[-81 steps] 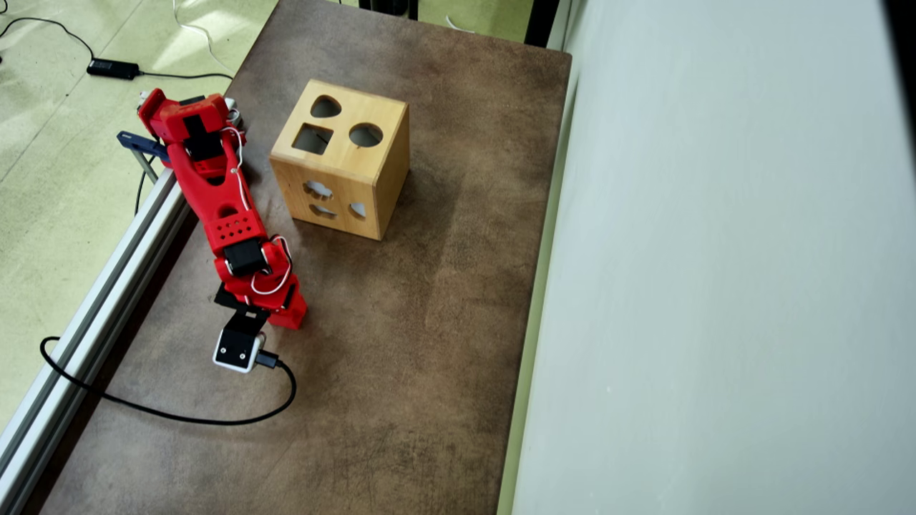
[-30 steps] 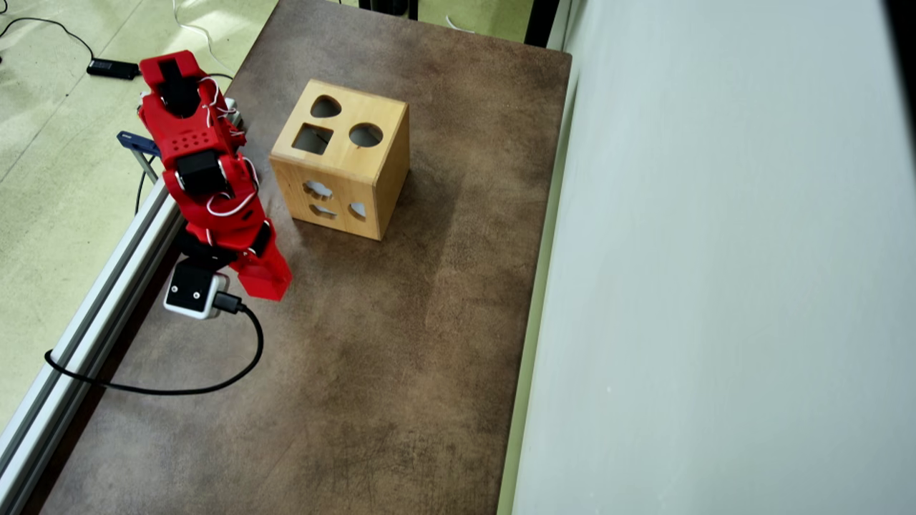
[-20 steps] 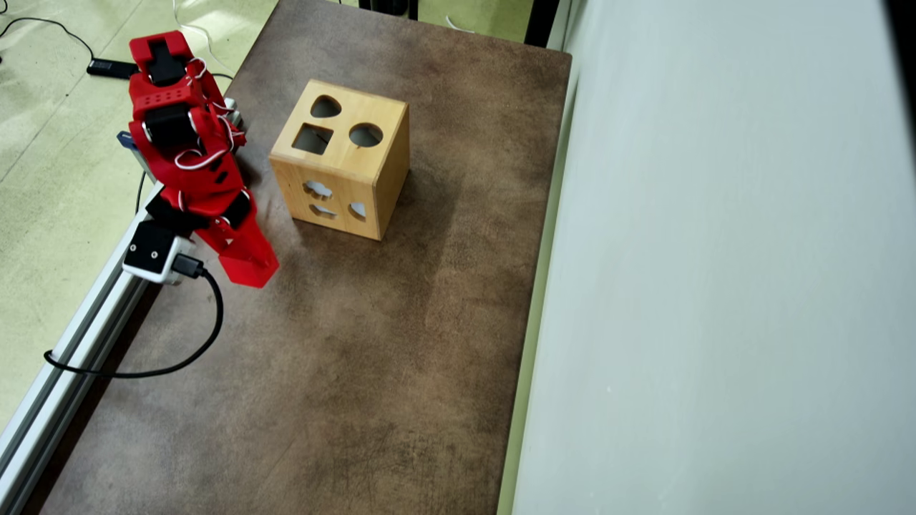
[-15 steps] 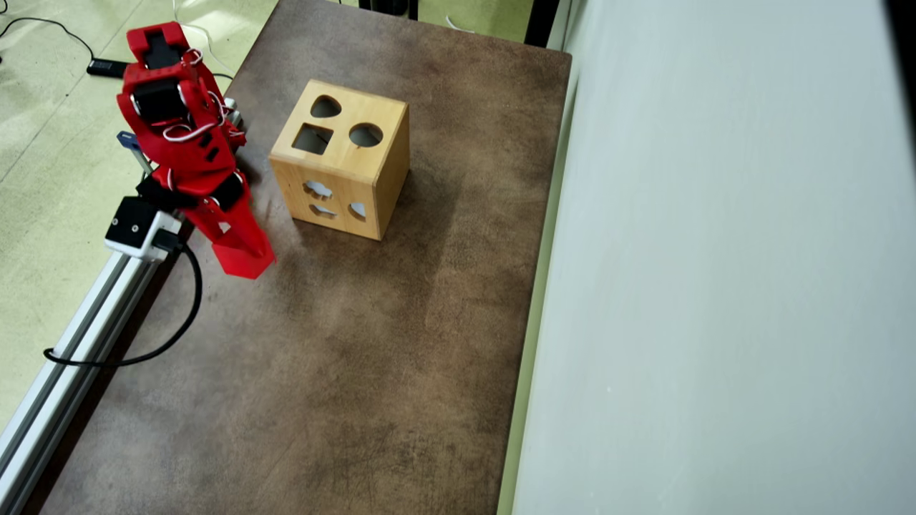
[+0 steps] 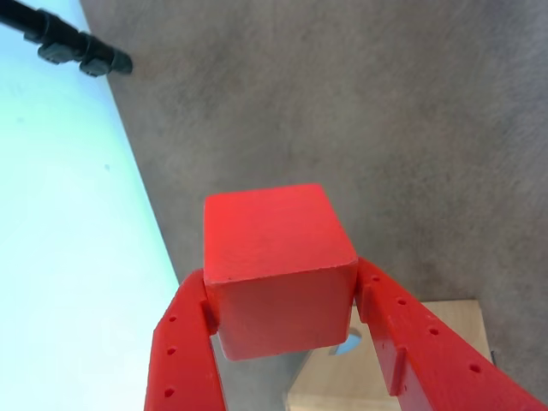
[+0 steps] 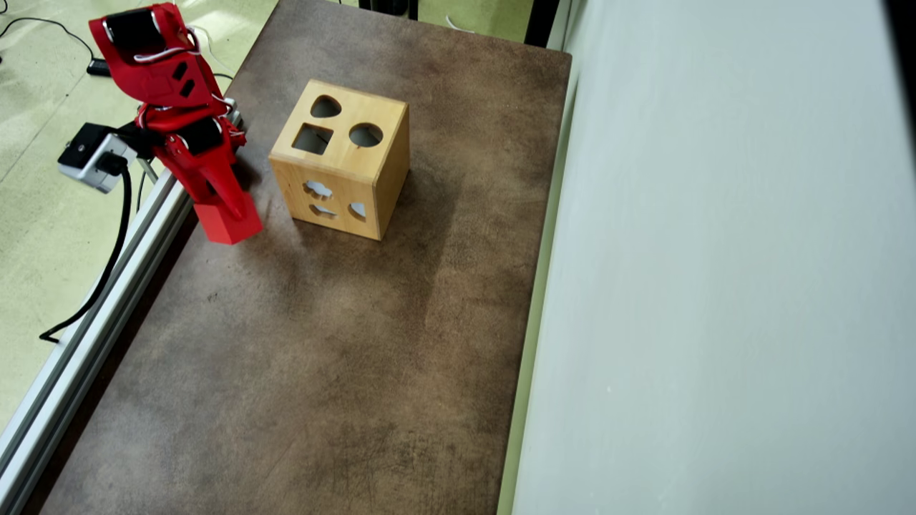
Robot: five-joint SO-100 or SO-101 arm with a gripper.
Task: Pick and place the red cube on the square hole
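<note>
My gripper [image 5: 282, 295] is shut on the red cube [image 5: 274, 257], one red finger [image 5: 184, 351] pressing each side. In the overhead view the red cube [image 6: 227, 222] hangs in the air at the tip of the gripper [image 6: 223, 213], left of the wooden box [image 6: 343, 161] and apart from it. The square hole [image 6: 313, 139] is a dark cut-out on the left of the box's top face, beside a round hole [image 6: 366, 134] and a teardrop hole [image 6: 325, 107]. A corner of the wooden box [image 5: 428, 360] shows under the cube in the wrist view.
The brown table [image 6: 343, 343] stretches wide in front of the box. An aluminium rail [image 6: 93, 315] runs along its left edge, with a black cable [image 6: 107, 265] hanging from the wrist camera [image 6: 89, 156]. A pale wall [image 6: 715, 257] borders the right side.
The arm has folded back and lifted, carrying the red cube from the table's left middle up toward the far left, level with the box. The camera and its cable swung left over the rail.
</note>
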